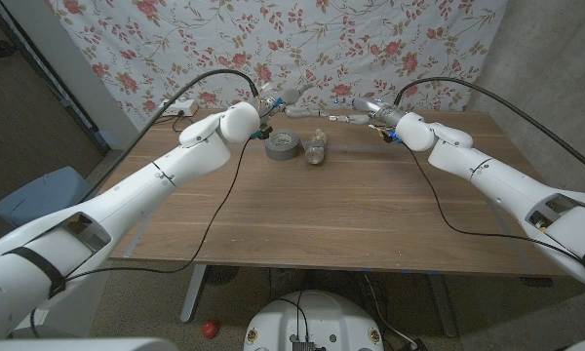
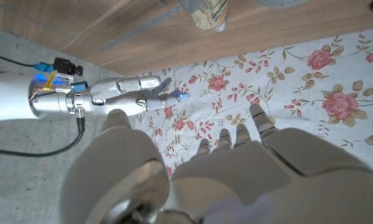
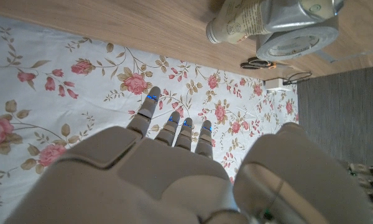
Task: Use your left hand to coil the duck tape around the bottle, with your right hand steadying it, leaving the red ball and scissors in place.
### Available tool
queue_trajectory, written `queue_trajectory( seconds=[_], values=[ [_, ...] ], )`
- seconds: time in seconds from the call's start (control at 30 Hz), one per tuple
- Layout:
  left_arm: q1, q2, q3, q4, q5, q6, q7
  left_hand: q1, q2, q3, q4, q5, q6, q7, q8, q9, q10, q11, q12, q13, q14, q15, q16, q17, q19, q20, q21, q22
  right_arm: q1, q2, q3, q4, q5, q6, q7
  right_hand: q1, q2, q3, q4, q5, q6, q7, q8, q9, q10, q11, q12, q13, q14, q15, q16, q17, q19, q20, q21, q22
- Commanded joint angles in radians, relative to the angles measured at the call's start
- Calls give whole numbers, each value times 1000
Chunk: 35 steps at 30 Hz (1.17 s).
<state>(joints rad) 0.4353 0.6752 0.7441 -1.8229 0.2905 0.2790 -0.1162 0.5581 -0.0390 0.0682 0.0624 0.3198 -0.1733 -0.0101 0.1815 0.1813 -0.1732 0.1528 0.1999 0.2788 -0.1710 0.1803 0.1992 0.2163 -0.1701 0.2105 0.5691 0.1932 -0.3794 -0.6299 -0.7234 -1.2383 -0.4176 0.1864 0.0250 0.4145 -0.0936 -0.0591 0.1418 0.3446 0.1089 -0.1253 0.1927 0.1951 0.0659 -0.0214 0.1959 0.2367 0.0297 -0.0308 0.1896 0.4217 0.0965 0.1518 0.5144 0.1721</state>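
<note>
1. The wooden table (image 1: 351, 210) stands before a floral backdrop (image 1: 273, 39), and both white arms reach over it toward its far edge.
2. The duck tape (image 1: 283, 146), a grey roll, lies flat on the table near the far edge; the bottle (image 1: 317, 147) lies just beside it, on the side of the robot's right arm.
3. The left hand (image 1: 276, 97) is raised above the table's far edge, beyond the tape, with its fingers stretched toward the right hand. It holds nothing; in the left wrist view its fingers (image 2: 236, 137) are extended and slightly apart against the floral cloth.
4. The right hand (image 1: 356, 109) is likewise raised past the bottle, fingers pointing toward the left hand, the two near each other but apart. Its fingers (image 3: 174, 124) are straight and spread, gripping nothing.
5. In the right wrist view the bottle and tape roll appear side by side on the wood, with the scissors (image 3: 256, 62) on the table beyond them (small dark handles, little else to make out).
6. The red ball (image 1: 208, 330) lies on the floor under the table's near edge.
7. A white power strip (image 1: 178, 106) sits at the table's far left corner.
</note>
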Motion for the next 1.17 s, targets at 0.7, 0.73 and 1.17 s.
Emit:
queue_trajectory(
  seconds=[0.7,0.73,1.17],
  values=[
    [341,-46,-313,202,-441,-590,256,-7,6,-35,1,-24,-29,-56,24,-2,16,-55,61,-40,32,-61,31,-23,-4,-19,39,-4,-252,98,275,-39,768,171,-38,30,36,5,-19,19,50,3,19,-1,41,17,15,-13,23,-3,14,-37,35,-56,-18,1],
    [345,-49,-318,208,-455,-601,253,-7,6,-35,1,-24,-29,-56,24,-2,16,-55,61,-40,32,-61,31,-23,-3,-19,39,-4,-257,102,283,-35,782,180,-39,31,37,5,-20,19,53,4,19,-1,46,18,16,-15,25,0,14,-40,40,-61,-18,1],
    [389,-72,-368,267,-587,-661,233,-11,13,-41,5,-30,-42,-37,10,-2,-2,-30,48,-49,37,-46,24,-26,17,-30,37,-4,-321,137,348,-61,814,225,-177,39,46,4,-24,22,76,18,22,-3,73,27,23,-21,48,0,19,-59,57,-67,-25,1]
  ],
)
